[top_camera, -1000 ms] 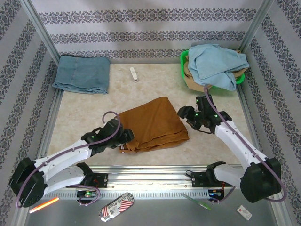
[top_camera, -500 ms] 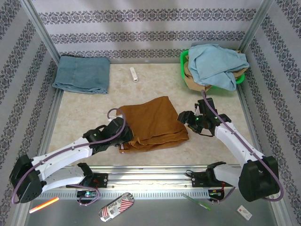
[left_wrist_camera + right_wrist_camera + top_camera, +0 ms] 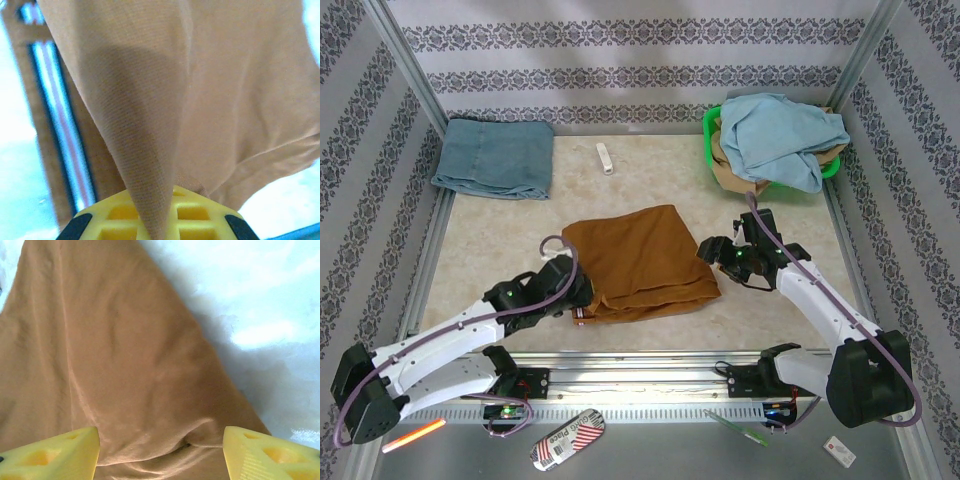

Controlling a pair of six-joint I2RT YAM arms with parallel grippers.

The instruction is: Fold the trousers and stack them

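A pale marbled table [image 3: 480,260] sits inside patterned grey-and-white walls, with a metal rail along its near edge.

Count: one pair of trousers [image 3: 645,260], two arms, one folded denim cloth [image 3: 492,158], one green basket [image 3: 710,130], one light-blue cloth [image 3: 780,135] and one small white stick [image 3: 605,158].

The trousers lie folded into a rough square at the table's centre.

The left arm runs low from its base at 7 o'clock toward the centre. The left gripper [image 3: 582,298] is at the trousers' 7 o'clock corner. In the left wrist view its yellow claw [image 3: 157,220] is pinched tight on a ridge of the brown fabric [image 3: 210,90], which rises from it in a taut fold. A striped band shows at the left beside that fold.

The right arm climbs from 5 o'clock and bends left at the wrist. The right gripper [image 3: 712,250] is at the trousers' 3 o'clock edge. In the right wrist view the claw [image 3: 160,450] stands wide, one yellow finger [image 3: 55,452] on each side of a trouser corner [image 3: 115,355], holding nothing.

The denim cloth lies at 10 o'clock, well apart from the trousers. The white stick is at 12 o'clock. The basket stands at 2 o'clock, with the light-blue cloth heaped over it and hanging past its rim. The basket is near the right arm but not touching it.
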